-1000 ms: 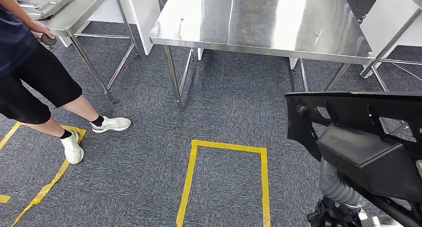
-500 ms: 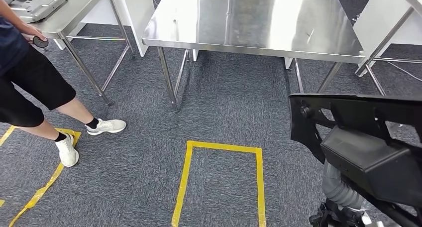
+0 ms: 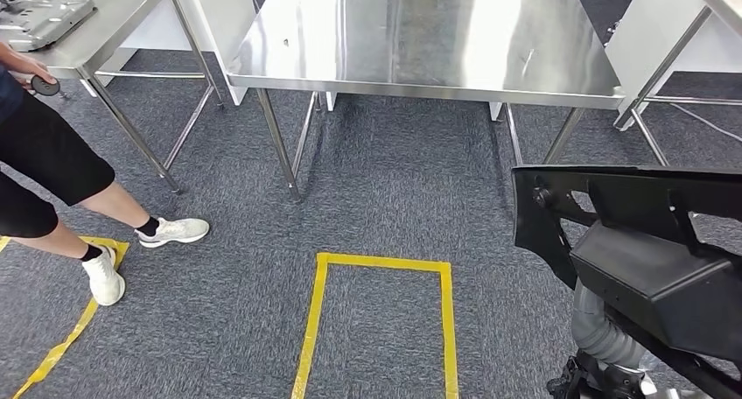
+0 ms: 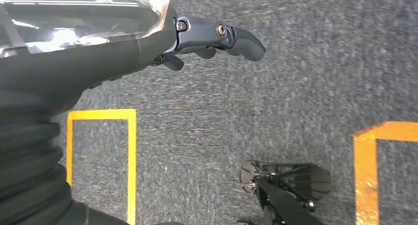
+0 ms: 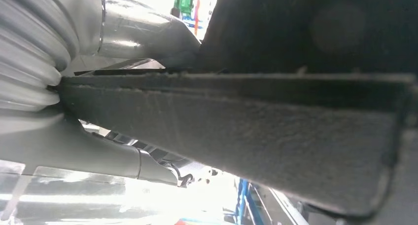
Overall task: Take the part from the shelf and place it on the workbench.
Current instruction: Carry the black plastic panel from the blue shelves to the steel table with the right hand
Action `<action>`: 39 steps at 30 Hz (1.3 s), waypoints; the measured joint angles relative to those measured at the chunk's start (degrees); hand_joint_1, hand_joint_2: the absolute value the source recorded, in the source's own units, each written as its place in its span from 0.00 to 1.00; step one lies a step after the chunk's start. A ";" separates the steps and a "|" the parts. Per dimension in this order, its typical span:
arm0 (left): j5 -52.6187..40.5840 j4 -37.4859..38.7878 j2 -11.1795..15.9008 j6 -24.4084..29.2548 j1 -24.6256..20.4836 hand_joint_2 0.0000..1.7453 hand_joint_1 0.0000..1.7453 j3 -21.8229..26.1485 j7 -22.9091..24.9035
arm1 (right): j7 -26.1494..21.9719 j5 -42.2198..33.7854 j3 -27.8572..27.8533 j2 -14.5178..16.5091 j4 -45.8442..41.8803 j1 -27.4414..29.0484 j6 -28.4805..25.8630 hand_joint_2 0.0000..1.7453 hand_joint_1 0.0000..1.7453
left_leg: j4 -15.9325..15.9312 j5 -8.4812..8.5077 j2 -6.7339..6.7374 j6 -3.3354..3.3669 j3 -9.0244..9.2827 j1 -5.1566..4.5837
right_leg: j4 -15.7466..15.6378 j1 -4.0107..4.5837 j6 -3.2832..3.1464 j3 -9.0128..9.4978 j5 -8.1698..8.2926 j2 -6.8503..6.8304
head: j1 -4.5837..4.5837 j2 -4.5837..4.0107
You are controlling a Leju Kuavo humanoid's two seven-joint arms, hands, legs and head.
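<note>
A large black plastic part [image 3: 647, 241] fills the lower right of the head view, carried above the carpet. My right hand [image 5: 133, 32] grips it from beneath; in the right wrist view the part's [image 5: 246, 121] rough black edge runs across between the grey thumb and the rest of the hand. The steel workbench [image 3: 420, 40] stands ahead, its top bare and shiny. My left hand [image 4: 197, 35] hangs over the carpet with its dark fingers [image 4: 241, 40] stretched out and nothing in them.
A person [image 3: 44, 145] in dark shorts and white shoes stands at the left beside a second steel table [image 3: 96, 23] bearing a grey metal plate [image 3: 39, 18]. A yellow tape rectangle [image 3: 376, 268] marks the carpet before the workbench. A white table's legs [image 3: 647, 75] stand at the right.
The whole picture has shifted: the camera has moved, so the workbench, person and tape now sit further left. The black part stays in my right hand.
</note>
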 joint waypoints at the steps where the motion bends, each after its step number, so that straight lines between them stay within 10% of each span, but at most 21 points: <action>1: 0.02 -0.01 0.02 0.01 -0.01 1.00 0.00 0.00 0.00 | 0.00 -0.01 0.00 0.01 0.01 -0.01 0.02 1.00 1.00 | -1.19 0.02 -0.04 0.08 0.51 -0.25 | -0.06 0.05 0.27 -0.03 -0.15 0.08 | 0.01 0.00; 6: 0.13 -0.02 -0.05 0.04 -0.04 1.00 0.00 0.02 -0.02 | -0.04 -0.01 0.02 0.02 0.01 -0.22 0.13 1.00 1.00 | -3.08 -0.11 0.12 0.72 2.21 -0.27 | 2.81 0.19 1.47 -1.21 -1.89 -0.33 | 0.14 0.00; 10: 0.16 -0.02 -0.10 0.04 -0.04 1.00 0.00 0.03 -0.02 | -0.13 -0.03 0.07 -0.03 0.31 -0.31 0.15 1.00 1.00 | -3.31 -0.80 0.24 1.34 3.07 -0.31 | 15.49 0.15 1.36 -9.18 -5.23 -0.52 | 0.25 0.00; 14: 0.22 -0.02 -0.24 -0.01 0.04 1.00 0.00 0.04 -0.02 | -0.16 -0.04 0.07 -0.07 0.49 -0.35 0.15 1.00 1.00 | -3.28 -2.09 0.07 0.85 4.66 -0.45 | 4.85 0.17 2.83 -5.72 1.32 -1.01 | 0.45 0.00; 21: 0.22 -0.03 -0.22 -0.02 -0.04 1.00 0.00 0.04 -0.03 | -0.20 -0.04 0.03 -0.03 0.54 -0.49 0.21 1.00 1.00 | -1.20 -4.53 0.12 -1.15 4.39 -0.65 | -0.67 -0.14 -0.23 -2.56 2.89 -0.93 | 0.26 0.00; 24: 0.24 -0.03 -0.27 -0.01 0.01 1.00 0.00 0.03 -0.02 | -0.23 -0.05 0.04 0.02 0.57 -0.51 0.30 1.00 1.00 | 9.26 -8.55 0.10 -1.93 -1.63 -0.32 | -0.74 -0.25 -1.22 -1.74 2.19 -0.95 | 0.04 0.00; 26: 0.31 -0.02 -0.28 -0.01 0.13 1.00 0.00 0.04 0.01 | -0.25 -0.07 0.04 0.02 0.63 -0.48 0.33 1.00 1.00 | 13.05 -8.37 0.11 -2.07 -4.94 -0.17 | -0.74 -0.18 -1.33 -1.26 1.71 -0.81 | 0.04 0.00; 30: 0.42 -0.03 -0.18 0.02 0.07 1.00 0.00 0.04 0.02 | -0.34 -0.09 0.04 0.02 0.66 -0.51 0.33 1.00 1.00 | 1.12 -0.57 0.07 -0.97 -0.51 -0.28 | -0.77 0.00 -0.57 0.16 0.40 -0.39 | 0.05 0.00; 36: 0.55 -0.03 -0.14 0.16 0.06 1.00 0.00 0.05 0.05 | -0.51 -0.29 0.07 -0.03 0.78 -0.59 0.34 1.00 1.00 | -3.11 -0.63 0.03 1.12 2.61 -0.66 | 1.31 0.25 1.67 0.31 -0.61 -0.40 | 0.17 0.00; 39: 0.52 -0.04 -0.07 0.16 0.02 1.00 0.00 0.05 -0.01 | -0.54 -0.31 0.10 -0.11 0.89 -0.77 0.20 1.00 1.00 | -3.32 -1.16 0.04 1.80 3.58 -0.61 | 10.74 0.21 1.50 -5.32 -3.96 -0.53 | 0.42 0.00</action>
